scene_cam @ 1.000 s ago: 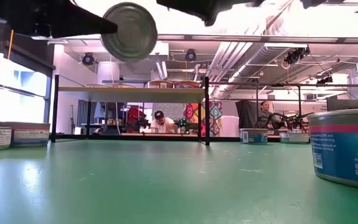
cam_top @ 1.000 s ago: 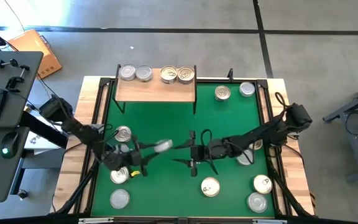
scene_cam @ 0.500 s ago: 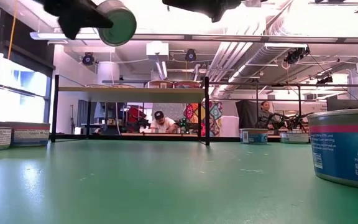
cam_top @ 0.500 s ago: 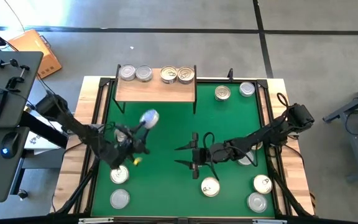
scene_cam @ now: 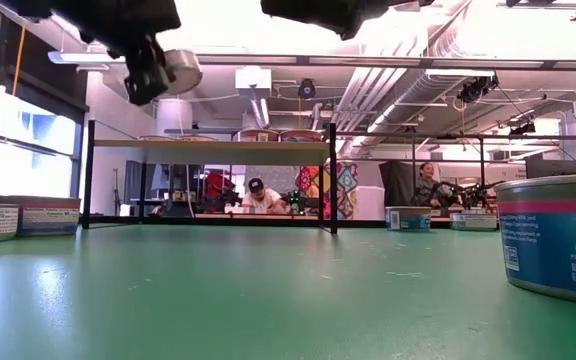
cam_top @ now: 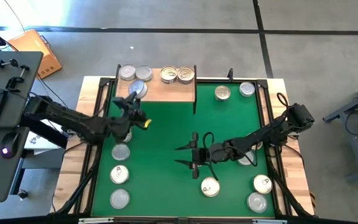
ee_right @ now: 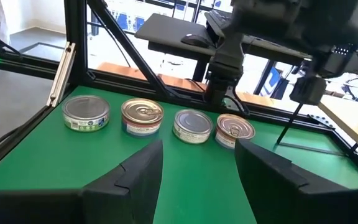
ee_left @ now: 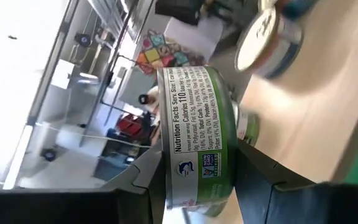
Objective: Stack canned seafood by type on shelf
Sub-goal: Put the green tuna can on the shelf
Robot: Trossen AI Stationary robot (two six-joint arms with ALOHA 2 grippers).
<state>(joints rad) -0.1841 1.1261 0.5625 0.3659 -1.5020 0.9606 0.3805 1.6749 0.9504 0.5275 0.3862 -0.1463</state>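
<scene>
Carrying green-label can (ee_left: 197,140), my left claw (cam_top: 131,104) clamped on it, hovering over shelf (cam_top: 166,91) left end near silver cans (cam_top: 135,73). Next, I judge: lowering onto matching can. My right claw (cam_top: 185,156) waiting open mid-table.

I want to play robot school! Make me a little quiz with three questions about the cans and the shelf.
1. True or false: the left gripper holds a green-label can above the shelf.
2. How many cans stand along the shelf's back edge, seen from above? A) two B) four C) six
3. Fill in: the right gripper hovers over the green mat with its jaws ____.

Key: 1 true. 2 B: two silver-lidded cans on the left, two gold-lidded cans on the right. 3 open, holding nothing.
</scene>
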